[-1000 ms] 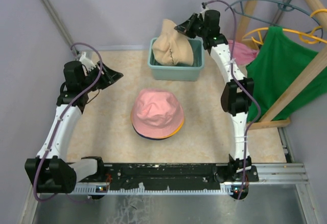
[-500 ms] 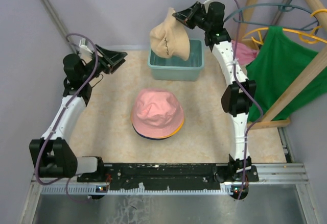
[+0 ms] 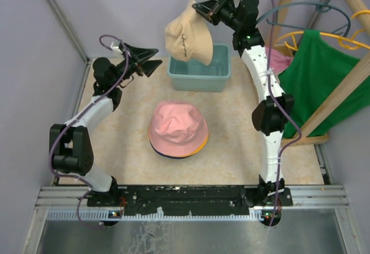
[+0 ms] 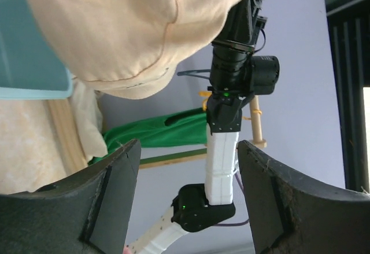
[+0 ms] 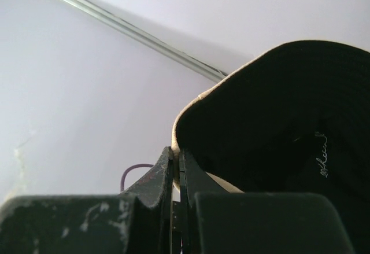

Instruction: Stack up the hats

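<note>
The right gripper (image 3: 198,6), pinched shut on the brim edge, suspends the beige hat (image 3: 186,37) above the teal bin (image 3: 199,80), long axis near vertical and crown hanging downward, while the left gripper (image 3: 156,58), jaws spread, holds nothing beside the hat.

Tabletop (image 3: 118,144): bare strips left, right and in front of the hat stack (image 3: 177,129), which fills the centre
Teal bin (image 3: 199,82): at the far edge behind the stack, a bare gap of tabletop between them
Beige hat (image 3: 186,34): hangs from the right gripper (image 3: 199,6) above the bin's left part, barring entry from above there
Left gripper (image 3: 159,56): jaws apart, just left of the bin, near the hanging hat, air between
Green shirt (image 3: 318,74) and wooden rack (image 3: 338,95): close off the right side
Walls (image 3: 34,63): close behind and on the left
</note>
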### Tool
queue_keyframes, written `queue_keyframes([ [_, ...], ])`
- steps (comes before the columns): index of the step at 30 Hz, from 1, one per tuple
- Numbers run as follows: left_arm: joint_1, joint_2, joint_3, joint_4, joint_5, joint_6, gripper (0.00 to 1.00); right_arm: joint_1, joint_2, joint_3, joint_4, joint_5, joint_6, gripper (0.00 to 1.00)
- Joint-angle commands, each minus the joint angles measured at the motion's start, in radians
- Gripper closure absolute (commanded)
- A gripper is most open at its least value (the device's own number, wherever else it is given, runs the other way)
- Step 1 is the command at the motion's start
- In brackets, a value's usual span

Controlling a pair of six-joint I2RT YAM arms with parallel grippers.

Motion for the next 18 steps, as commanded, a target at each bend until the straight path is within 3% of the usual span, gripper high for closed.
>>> queue_keyframes([
  [1,-0.044,0.044,0.066,0.104,-0.025,-0.065,0.26,0.019,-0.102,0.064,0.073,-0.009,0.027,1.0],
  [18,-0.087,0.081,0.052,0.122,-0.076,-0.063,0.24,0.029,-0.158,0.036,0.073,-0.016,0.049,1.0],
])
